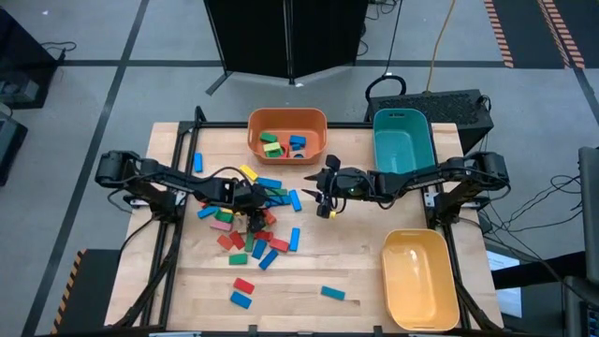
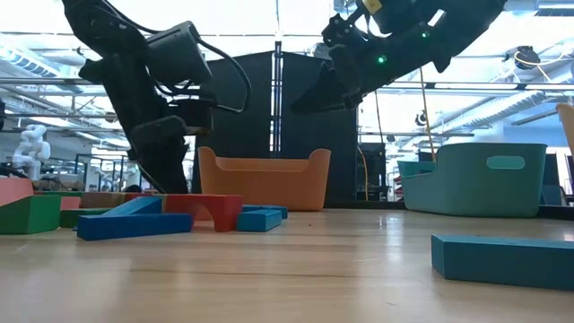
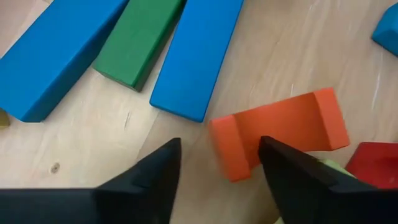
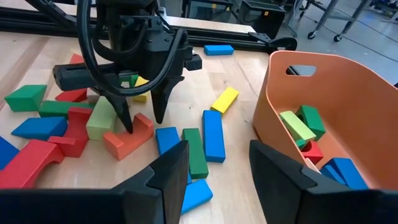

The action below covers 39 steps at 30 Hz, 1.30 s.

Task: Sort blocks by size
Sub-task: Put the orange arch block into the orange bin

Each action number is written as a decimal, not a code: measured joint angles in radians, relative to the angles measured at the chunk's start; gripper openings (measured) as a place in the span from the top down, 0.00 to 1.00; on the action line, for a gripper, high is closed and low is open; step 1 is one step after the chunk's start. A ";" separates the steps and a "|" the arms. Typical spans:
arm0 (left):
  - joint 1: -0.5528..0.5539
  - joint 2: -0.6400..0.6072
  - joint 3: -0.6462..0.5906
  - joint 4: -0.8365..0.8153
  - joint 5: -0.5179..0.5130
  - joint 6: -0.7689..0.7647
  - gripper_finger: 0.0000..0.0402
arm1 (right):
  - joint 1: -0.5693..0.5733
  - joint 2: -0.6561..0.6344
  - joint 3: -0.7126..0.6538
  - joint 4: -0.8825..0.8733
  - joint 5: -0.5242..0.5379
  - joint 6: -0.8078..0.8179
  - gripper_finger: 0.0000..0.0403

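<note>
Down at the pale wooden surface [image 1: 356,271], the left end effector [image 1: 255,221] hangs over the thick of the small, flat, matte blocks [image 1: 245,234], dark fingers [image 3: 149,177] spread apart and pointing down at a slant with nothing between them. One finger stands in the notch of an orange-red arch-shaped block [image 3: 280,130], the other just outside that block's end; whether either touches it I cannot tell. That arch lies flat, its long axis running roughly along the line of the fingers. Just beyond it sit three long rectangular blocks side by side, two blue [image 3: 199,53] and one green [image 3: 140,40], long axes roughly parallel, edges nearly touching.

Over to the right end effector [image 1: 327,197]: it hovers in the air between the pile and the smooth orange plastic bin [image 1: 286,122], fingers parted and empty. The orange bin, rounded at the corners, already holds a few green, blue and red blocks [image 4: 311,134]. A yellow block [image 4: 224,99] lies slantwise near its wall.

Room to move: the near half of the surface is mostly bare wood, with a red-and-blue pair [image 1: 243,292] and one lone blue block [image 1: 332,293]. A teal plastic bin [image 1: 404,140] and a yellow plastic bin [image 1: 421,279] line the right edge.
</note>
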 joint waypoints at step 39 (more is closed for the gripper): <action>0.136 -0.205 0.060 -0.061 0.007 0.146 0.88 | 0.004 0.000 0.000 -0.016 -0.002 0.022 0.61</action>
